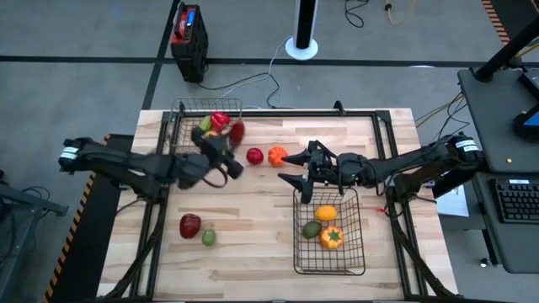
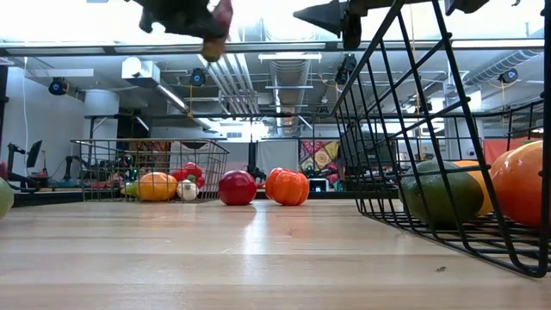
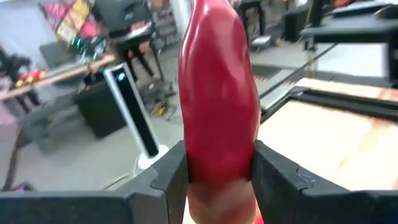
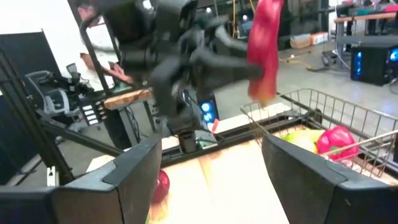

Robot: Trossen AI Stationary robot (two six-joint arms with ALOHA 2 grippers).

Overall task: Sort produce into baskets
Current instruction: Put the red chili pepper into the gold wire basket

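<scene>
A long red chili pepper (image 3: 217, 93) is clamped between the fingers of the left gripper (image 1: 221, 147) and held up off the surface (image 1: 253, 219). Just beyond this gripper the smaller basket (image 1: 187, 108) is seen, with several produce pieces in it. The right gripper (image 1: 295, 168) is spread apart and empty, above the far end of the larger basket (image 1: 352, 252), which holds what look like three pieces.
</scene>
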